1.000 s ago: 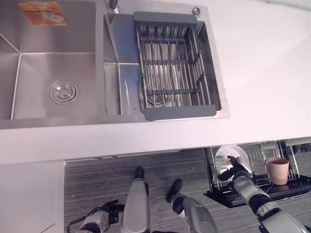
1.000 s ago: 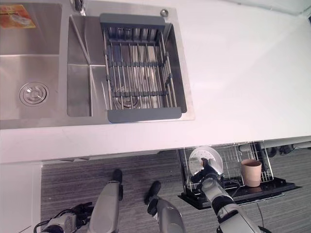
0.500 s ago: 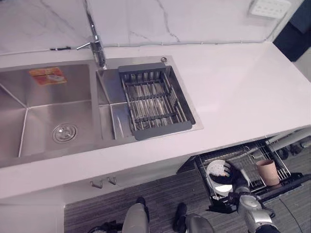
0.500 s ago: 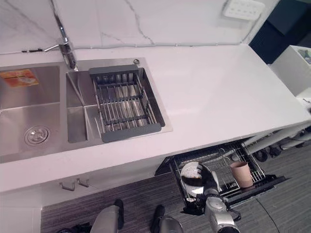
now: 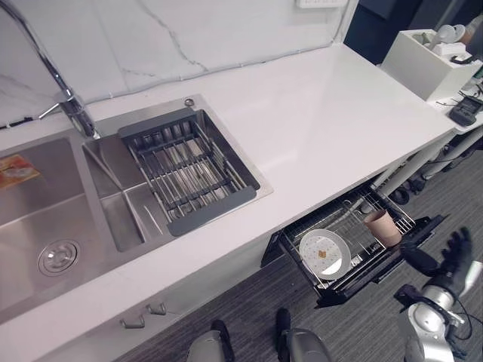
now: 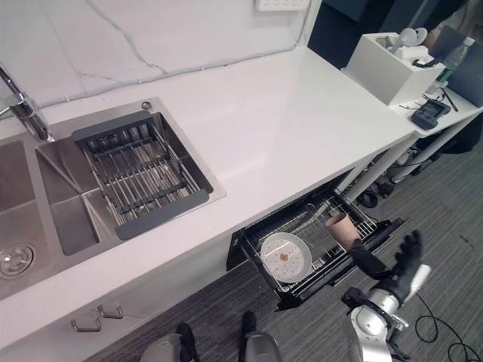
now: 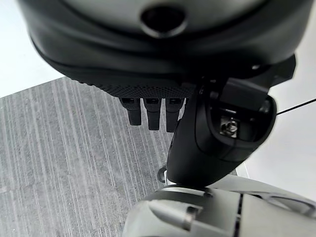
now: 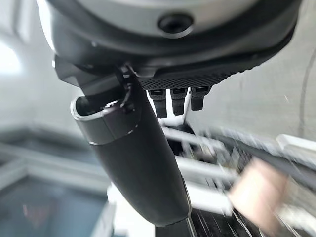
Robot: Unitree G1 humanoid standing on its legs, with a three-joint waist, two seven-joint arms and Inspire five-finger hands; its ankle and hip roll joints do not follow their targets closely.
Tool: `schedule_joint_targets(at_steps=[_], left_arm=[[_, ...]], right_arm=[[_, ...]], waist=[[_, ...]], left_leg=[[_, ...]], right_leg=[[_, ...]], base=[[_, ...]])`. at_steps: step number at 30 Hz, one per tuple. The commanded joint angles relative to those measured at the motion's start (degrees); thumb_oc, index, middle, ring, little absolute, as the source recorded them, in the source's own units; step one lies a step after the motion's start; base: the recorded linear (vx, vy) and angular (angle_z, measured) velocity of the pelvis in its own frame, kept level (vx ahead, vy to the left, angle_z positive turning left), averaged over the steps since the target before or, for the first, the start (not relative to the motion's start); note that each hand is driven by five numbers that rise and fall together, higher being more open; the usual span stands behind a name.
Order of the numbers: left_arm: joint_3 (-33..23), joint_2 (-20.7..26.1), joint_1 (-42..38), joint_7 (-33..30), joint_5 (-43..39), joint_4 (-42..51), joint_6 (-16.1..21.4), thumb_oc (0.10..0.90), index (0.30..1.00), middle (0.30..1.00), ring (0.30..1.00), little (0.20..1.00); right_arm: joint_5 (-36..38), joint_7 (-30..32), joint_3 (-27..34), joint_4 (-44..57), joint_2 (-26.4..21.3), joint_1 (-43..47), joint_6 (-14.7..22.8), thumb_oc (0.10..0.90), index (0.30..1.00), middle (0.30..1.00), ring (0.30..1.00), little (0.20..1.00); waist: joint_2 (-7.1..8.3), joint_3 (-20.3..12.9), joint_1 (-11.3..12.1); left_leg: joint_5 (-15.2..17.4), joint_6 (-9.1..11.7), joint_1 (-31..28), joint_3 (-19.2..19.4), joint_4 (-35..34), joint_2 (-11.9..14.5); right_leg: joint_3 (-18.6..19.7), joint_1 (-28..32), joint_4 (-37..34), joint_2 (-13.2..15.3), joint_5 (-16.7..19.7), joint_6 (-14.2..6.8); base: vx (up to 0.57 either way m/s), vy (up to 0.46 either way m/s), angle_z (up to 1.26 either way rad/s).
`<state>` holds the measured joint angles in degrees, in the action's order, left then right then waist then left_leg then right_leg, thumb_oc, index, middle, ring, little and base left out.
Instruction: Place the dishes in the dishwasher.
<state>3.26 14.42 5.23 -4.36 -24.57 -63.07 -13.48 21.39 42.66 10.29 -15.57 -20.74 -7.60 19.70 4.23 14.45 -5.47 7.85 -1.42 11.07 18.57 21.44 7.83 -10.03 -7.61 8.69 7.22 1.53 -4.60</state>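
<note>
Two dishes: a white plate (image 5: 324, 253) and a pinkish cup (image 5: 381, 225) sit in the pulled-out dishwasher rack (image 5: 296, 232), the plate leaning at about the rack's 8 o'clock, the cup upright at about its 2 o'clock, the two well apart.

What changed: a second ago the right robot hand (image 5: 445, 255) was at the plate, fingers on it; now it hangs clear of the rack, off at the rack's 3 o'clock, touching nothing. The camera has also swung since then, so the wider shift of the scene is the head's, not the dishes'.

Right robot hand: fingers spread and straight, holding nothing, as the right wrist view (image 8: 133, 163) also suggests, with the cup blurred beyond it.

Left robot hand: low over the grey floor (image 7: 59, 163) in its own wrist view (image 7: 153, 111), fingers loosely extended, nothing in them.

What it means: judged from the release, the plate looks delivered; both visible dishes are loaded.

Sink side: the drying rack (image 5: 187, 164) in the small basin at the counter's 9 o'clock carries no dish that can be made out, beside the larger sink (image 5: 45, 226) and the tap (image 5: 72, 113).

Counter: the white counter (image 5: 324, 113) carries nothing between sink and far end; a white box (image 5: 426, 53) stands beyond it at 2 o'clock.

Next, likely: sliding the rack home, if no more dishes remain.
</note>
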Motion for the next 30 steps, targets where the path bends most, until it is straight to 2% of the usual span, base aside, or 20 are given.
schedule_joint_targets(at_steps=[1, 2, 3, 6, 9, 13, 16, 18, 21, 25, 30], left_arm=[[2.1, -3.7, -0.3, 3.3, -2.6, -0.9, 1.6, 0.800, 0.900, 0.900, 0.900, 0.900], [2.0, -3.6, -0.2, 3.6, -2.7, -1.3, 1.8, 0.800, 0.900, 0.900, 0.900, 0.900], [2.0, -3.3, -0.2, 3.7, -3.2, -1.4, 1.9, 0.800, 0.900, 0.900, 0.900, 0.900], [2.0, -2.9, -0.4, 3.8, -4.1, -2.3, 2.6, 0.800, 0.900, 0.900, 0.900, 0.900], [1.9, -2.1, -1.6, 4.1, -5.4, -2.7, 3.1, 0.800, 0.900, 0.900, 0.900, 0.900], [2.4, -1.2, -2.7, 4.5, -7.4, -3.6, 3.7, 0.800, 0.900, 0.900, 0.900, 0.900], [3.2, -1.2, -3.7, 4.2, -8.2, -4.3, 4.2, 0.800, 0.900, 0.900, 0.900, 0.900], [3.8, -1.4, -5.0, 3.8, -9.1, -4.3, 4.1, 0.800, 0.900, 0.900, 0.900, 0.900], [3.9, -1.5, -5.6, 4.0, -9.4, -4.3, 3.9, 0.800, 0.900, 0.900, 0.900, 0.900], [3.8, -1.7, -6.7, 4.0, -9.5, -3.4, 3.7, 0.800, 0.900, 0.900, 0.900, 0.900], [3.9, -1.5, -8.0, 3.4, -10.1, -1.6, 3.6, 0.800, 0.900, 0.900, 0.900, 0.900]], right_arm=[[-6.1, 7.0, 7.3, 2.9, -6.6, 3.1, 6.7, 0.800, 0.900, 0.900, 0.900, 0.900], [-8.8, 9.1, 8.5, 2.4, -7.0, 2.6, 6.5, 0.800, 0.900, 0.900, 0.900, 0.900], [-11.6, 12.9, 10.3, 1.8, -7.6, 1.6, 4.7, 0.800, 0.900, 0.900, 0.900, 0.900], [-6.7, 16.3, 13.2, -2.0, -7.5, 0.3, 5.4, 0.800, 0.900, 0.900, 0.900, 0.900], [-3.8, 15.6, 15.9, -9.1, -6.6, -0.3, 6.4, 0.800, 0.900, 0.900, 0.900, 0.900], [0.3, 11.8, 15.0, -18.2, -6.2, 0.8, 6.9, 0.800, 0.900, 0.900, 0.900, 0.900], [2.0, 7.9, 13.0, -25.1, -6.1, 2.4, 8.8, 0.800, 0.900, 0.900, 0.900, 0.900], [0.0, 7.0, 10.2, -28.6, -6.4, 4.5, 7.7, 0.800, 0.900, 0.900, 0.900, 0.900], [-2.9, 7.4, 8.1, -30.8, -6.7, 5.8, 8.2, 0.800, 0.900, 0.900, 0.900, 0.900], [-7.8, 5.3, 2.9, -32.9, -7.3, 8.2, 6.7, 0.800, 0.900, 0.900, 0.900, 0.900], [-10.6, 3.0, -5.0, -34.4, -7.4, 11.8, 7.0, 0.800, 0.900, 0.900, 0.900, 0.900]], waist=[[-1.80, -0.1, -0.4], [-1.89, -0.2, -0.7], [-2.03, -0.3, -1.0], [-2.33, -0.1, -1.4], [-2.81, 0.9, -1.4], [-3.42, 1.9, -1.0], [-4.15, 2.6, -0.3], [-5.05, 3.4, 0.2], [-5.68, 4.1, 0.7], [-6.90, 6.0, 1.6], [-8.21, 8.4, 3.4]], left_leg=[[2.2, 2.1, -1.6, -2.3, -4.3, 0.8], [2.3, 2.1, -1.7, -2.2, -4.3, 0.8], [2.4, 2.1, -1.6, -2.1, -4.3, 0.9], [2.5, 2.2, -1.5, -1.7, -4.3, 1.2], [2.3, 1.9, -1.3, -2.1, -4.3, 1.2], [2.1, 1.9, -1.3, -3.1, -4.3, 0.9], [1.4, 2.3, -1.1, -3.9, -4.3, 0.7], [0.7, 2.7, -0.4, -4.7, -4.3, 0.6], [0.2, 3.0, 0.0, -5.1, -4.3, 0.5], [-0.4, 3.3, 0.9, -5.6, -4.3, 0.7], [-1.2, 3.2, 2.9, -6.9, -4.3, 0.4]], right_leg=[[-1.0, 4.5, 8.5, -2.6, -14.6, 0.1], [-0.9, 4.5, 8.5, -2.6, -14.6, 0.1], [-0.7, 4.3, 8.5, -2.7, -14.6, 0.1], [-1.0, 4.2, 8.5, -2.8, -14.8, 0.3], [-1.6, 4.1, 8.5, -3.0, -14.8, 0.9], [-2.1, 4.1, 8.5, -3.3, -14.9, 1.7], [-2.8, 4.5, 8.5, -3.4, -15.2, 2.7], [-3.4, 4.5, 8.5, -3.5, -15.5, 3.5], [-4.1, 4.5, 8.5, -3.6, -15.5, 3.9], [-5.4, 4.0, 9.0, -3.7, -15.6, 4.7], [-6.7, 0.8, 14.2, -3.0, -17.6, 5.3]], base=[[0.00, -0.007, -0.05], [0.00, -0.011, -0.04], [-0.01, -0.019, -0.05], [-0.03, -0.050, -0.11], [-0.07, -0.074, -0.03], [-0.04, -0.069, 0.07], [0.00, -0.053, 0.04], [-0.01, -0.048, 0.18], [-0.02, -0.018, 0.12], [-0.03, -0.024, 0.18], [-0.07, -0.027, 0.20]])
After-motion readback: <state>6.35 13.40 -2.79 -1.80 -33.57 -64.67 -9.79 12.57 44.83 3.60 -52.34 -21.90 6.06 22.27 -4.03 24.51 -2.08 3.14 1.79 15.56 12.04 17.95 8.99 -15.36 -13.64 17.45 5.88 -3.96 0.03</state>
